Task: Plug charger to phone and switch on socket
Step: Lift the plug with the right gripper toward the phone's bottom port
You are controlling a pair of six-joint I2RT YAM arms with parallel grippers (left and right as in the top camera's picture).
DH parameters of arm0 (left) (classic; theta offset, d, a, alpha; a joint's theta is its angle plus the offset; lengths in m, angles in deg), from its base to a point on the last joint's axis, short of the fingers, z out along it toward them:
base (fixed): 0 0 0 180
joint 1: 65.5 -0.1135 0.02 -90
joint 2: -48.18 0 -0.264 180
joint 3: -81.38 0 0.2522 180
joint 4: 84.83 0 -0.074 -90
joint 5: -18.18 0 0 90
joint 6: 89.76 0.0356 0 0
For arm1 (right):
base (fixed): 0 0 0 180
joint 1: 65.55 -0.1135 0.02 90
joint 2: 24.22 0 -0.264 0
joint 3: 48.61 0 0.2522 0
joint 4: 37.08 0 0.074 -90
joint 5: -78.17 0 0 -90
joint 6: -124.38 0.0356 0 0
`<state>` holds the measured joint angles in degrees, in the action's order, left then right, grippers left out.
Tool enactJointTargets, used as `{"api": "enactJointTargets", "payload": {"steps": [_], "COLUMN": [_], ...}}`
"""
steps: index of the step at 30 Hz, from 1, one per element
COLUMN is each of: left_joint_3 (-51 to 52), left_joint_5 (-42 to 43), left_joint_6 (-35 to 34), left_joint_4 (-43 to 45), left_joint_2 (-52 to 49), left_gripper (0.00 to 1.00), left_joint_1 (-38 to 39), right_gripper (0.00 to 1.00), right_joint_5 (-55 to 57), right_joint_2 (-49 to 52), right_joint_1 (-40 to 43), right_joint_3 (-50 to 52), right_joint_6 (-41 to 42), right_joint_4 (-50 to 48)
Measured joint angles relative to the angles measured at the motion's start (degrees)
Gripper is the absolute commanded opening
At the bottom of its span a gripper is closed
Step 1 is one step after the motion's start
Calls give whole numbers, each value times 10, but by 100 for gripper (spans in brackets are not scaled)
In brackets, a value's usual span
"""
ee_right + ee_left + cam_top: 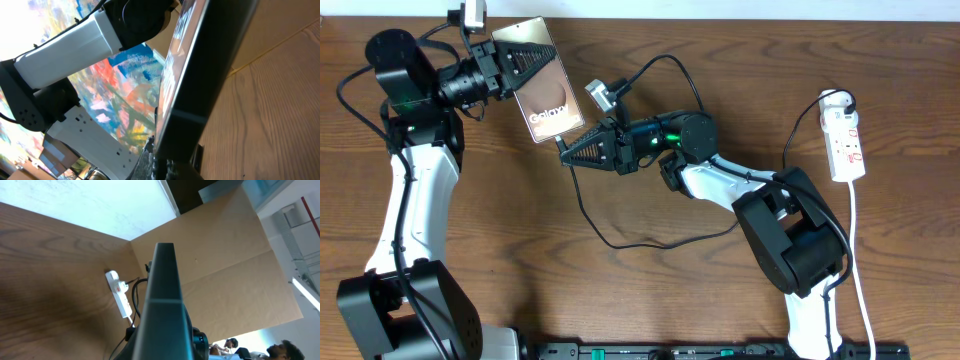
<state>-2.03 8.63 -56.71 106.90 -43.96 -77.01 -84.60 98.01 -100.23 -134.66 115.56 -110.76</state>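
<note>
Wood-grain counter (650, 300). Raised phone (552, 95) at far left, clamped in left hand (532, 62). Its long axis runs far-to-near, lower end angled right; face up, white "Galaxy" readable. White power strip (847, 140) with red markings at far right, lying far-to-near. Black charger cable (595, 225) loops over counter, plug tip pinched in right hand (570, 150) at phone's lower end.

A wooden table (650, 290) meets a cardboard panel (225, 255).
</note>
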Motion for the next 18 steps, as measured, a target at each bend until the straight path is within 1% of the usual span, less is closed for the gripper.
{"api": "enactJointTargets", "payload": {"steps": [18], "left_joint_3": [0], "left_joint_5": [-9], "left_joint_6": [-5], "left_joint_4": [0], "left_joint_2": [0], "left_gripper": [8], "left_joint_1": [-1], "right_gripper": [1], "right_joint_5": [1], "right_joint_2": [0], "right_joint_1": [5], "right_joint_3": [0], "right_joint_6": [0], "right_joint_4": [3]}}
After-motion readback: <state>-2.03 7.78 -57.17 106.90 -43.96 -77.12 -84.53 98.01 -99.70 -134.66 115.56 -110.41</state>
